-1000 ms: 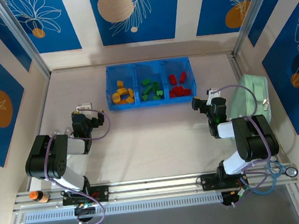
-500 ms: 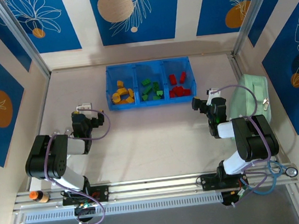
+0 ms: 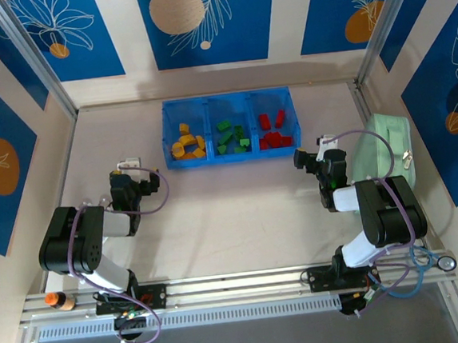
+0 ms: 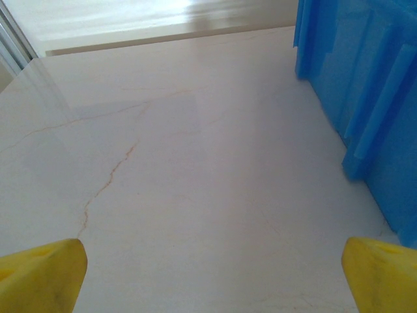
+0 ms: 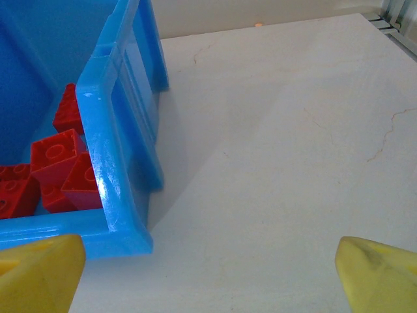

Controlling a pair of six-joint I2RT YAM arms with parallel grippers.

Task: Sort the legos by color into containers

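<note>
All legos are in the blue bin [image 3: 225, 99], far-centre of the counter [image 3: 232, 211]: yellow legos [image 3: 187, 143] left compartment, green legos [image 3: 232, 137] middle, red legos [image 3: 274, 131] right, roughly five each, exact count unclear. Open counter between bin and arms; mint pouch [image 3: 381, 146] at right edge. Both arms folded low. Left claw [image 4: 208, 274] and right claw [image 5: 208, 274] are spread wide and hold nothing.

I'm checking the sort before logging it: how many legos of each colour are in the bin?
Yellow/orange legos: about 5
Green legos: about 5
Red legos: about 5
Total: about 15, all inside the bin; they are small and piled, so the counts are approximate.
</note>
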